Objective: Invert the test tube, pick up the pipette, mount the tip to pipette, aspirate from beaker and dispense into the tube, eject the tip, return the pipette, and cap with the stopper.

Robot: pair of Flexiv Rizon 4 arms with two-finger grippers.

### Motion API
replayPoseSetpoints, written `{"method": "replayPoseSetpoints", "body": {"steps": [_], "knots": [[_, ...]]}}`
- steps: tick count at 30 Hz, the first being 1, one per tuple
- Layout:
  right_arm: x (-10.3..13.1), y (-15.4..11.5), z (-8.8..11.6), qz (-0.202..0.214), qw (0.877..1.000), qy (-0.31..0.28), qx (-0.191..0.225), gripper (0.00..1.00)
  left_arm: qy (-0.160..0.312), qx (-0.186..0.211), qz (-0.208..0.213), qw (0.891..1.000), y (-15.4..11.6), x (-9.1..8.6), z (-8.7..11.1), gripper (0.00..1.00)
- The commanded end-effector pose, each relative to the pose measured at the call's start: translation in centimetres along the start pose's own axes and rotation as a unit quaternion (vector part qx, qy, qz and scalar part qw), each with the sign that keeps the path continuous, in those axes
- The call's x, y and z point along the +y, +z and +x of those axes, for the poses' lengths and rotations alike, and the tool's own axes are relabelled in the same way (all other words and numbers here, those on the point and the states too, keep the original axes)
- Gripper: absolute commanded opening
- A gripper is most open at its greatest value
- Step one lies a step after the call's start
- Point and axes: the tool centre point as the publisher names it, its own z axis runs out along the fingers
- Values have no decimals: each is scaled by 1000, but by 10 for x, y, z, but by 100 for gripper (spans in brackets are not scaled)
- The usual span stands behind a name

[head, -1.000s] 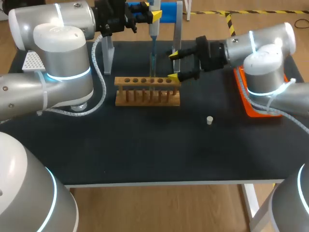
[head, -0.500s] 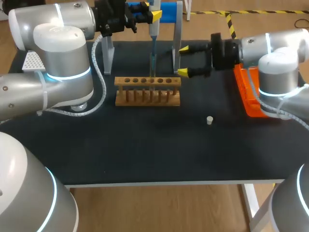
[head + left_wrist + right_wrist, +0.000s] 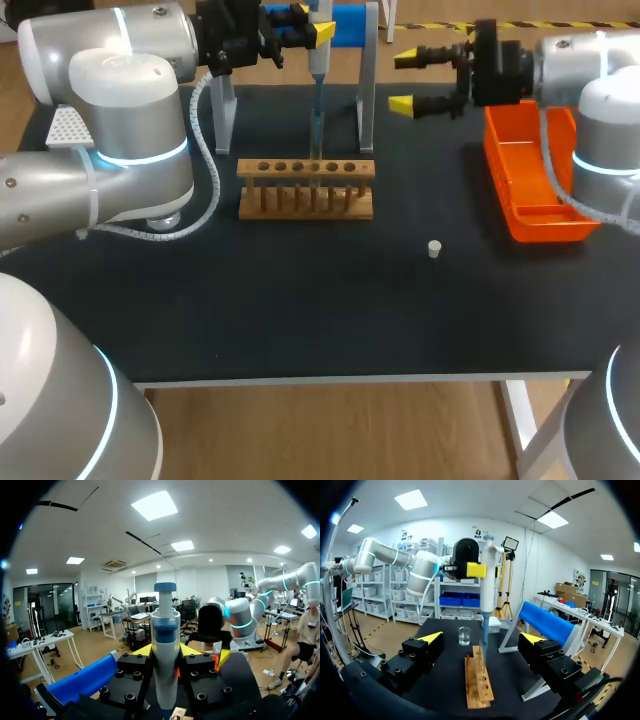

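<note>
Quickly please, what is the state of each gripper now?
Left gripper: shut on the pipette.
Right gripper: open, holding nothing.

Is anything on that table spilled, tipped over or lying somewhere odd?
Nothing is spilled or tipped. The only stray item is the white stopper, lying alone on the black table, apart from the wooden rack. The rack stands level, and the pipette is held upright over it.

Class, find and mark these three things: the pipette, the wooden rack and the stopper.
pipette (image 3: 165, 665), left wrist view, on its white body.
wooden rack (image 3: 306, 170), head view, on its top plate with the holes.
stopper (image 3: 434, 249), head view, on its middle.
</note>
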Motion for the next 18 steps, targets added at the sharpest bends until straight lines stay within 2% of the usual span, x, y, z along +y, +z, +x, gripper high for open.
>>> {"method": "replayPoseSetpoints", "body": {"steps": [1,9,18], "knots": [[32,-11,8,1,1000,-3,-1,100,0,-3,2,1000,1,1,1,0],[84,-9,13,-4,1000,-25,2,100,0,-3,2,1000,1,1,1,0],[123,1,4,-4,1000,-26,4,100,0,-3,2,1000,1,1,1,0]]}}
